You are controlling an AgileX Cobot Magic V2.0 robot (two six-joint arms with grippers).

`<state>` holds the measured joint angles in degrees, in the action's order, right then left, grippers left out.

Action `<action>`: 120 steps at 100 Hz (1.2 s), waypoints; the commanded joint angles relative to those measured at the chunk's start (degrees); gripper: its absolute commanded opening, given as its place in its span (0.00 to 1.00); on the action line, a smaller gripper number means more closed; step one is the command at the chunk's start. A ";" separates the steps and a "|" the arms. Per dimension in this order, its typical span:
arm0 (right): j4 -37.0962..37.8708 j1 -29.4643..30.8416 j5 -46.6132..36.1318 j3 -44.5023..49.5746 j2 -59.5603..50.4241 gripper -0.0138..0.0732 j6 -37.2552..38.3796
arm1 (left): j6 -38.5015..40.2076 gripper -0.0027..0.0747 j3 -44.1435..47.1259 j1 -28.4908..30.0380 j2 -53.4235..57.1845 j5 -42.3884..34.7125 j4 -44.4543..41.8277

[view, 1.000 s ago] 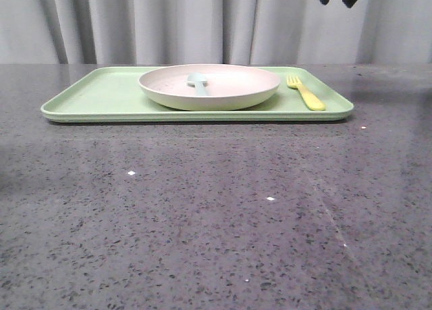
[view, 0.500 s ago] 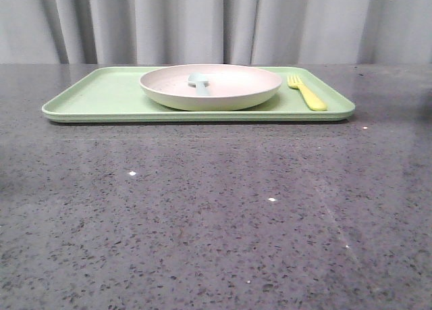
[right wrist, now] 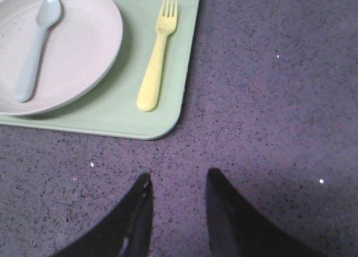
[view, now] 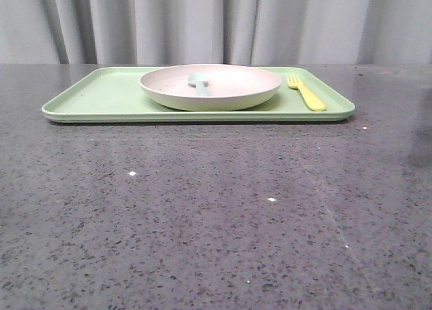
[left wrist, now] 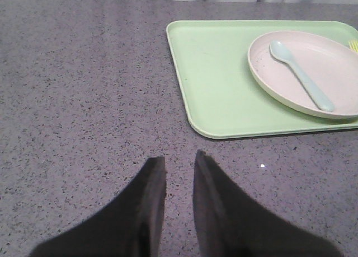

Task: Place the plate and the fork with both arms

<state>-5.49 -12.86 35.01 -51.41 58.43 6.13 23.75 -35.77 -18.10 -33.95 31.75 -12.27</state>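
With the dark gripper tips gone from the front view's upper right, both grippers, left (left wrist: 178,173) and right (right wrist: 178,191), are hanging slightly spread and empty, plate (view: 210,86) and fork (view: 306,92) sitting placed on the tray (view: 101,97).

Light: we see even, soft, moderately bright light.
Glare: the table (view: 202,209) reflects a pale sheen and small white glints.
Shadows: faint beneath the tray (view: 101,97).
Focus: the claw fingers (left wrist: 151,212) blur in both wrist views.
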 commanded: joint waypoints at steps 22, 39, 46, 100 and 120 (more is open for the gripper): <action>0.65 0.34 -8.91 8.58 -13.18 0.14 -0.62 | 0.63 0.03 2.65 0.11 4.84 -5.77 -0.69; 0.65 0.34 -12.63 14.12 -20.69 0.10 -0.62 | 0.63 0.01 5.36 0.11 8.14 -7.74 -0.69; 0.65 0.34 -14.51 16.47 -23.75 0.10 -0.62 | 0.63 0.01 6.26 0.11 9.66 -8.07 -0.69; 0.65 0.34 -16.15 23.15 -35.26 0.10 -0.62 | 0.53 0.01 10.05 0.11 16.77 -7.94 -1.23; 0.65 0.34 -16.15 23.15 -35.26 0.10 -0.62 | 0.53 0.01 10.05 0.11 16.77 -7.94 -1.23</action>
<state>-5.49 -12.86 23.35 -26.82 23.00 5.99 23.75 -24.07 -18.10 -16.84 28.17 -13.01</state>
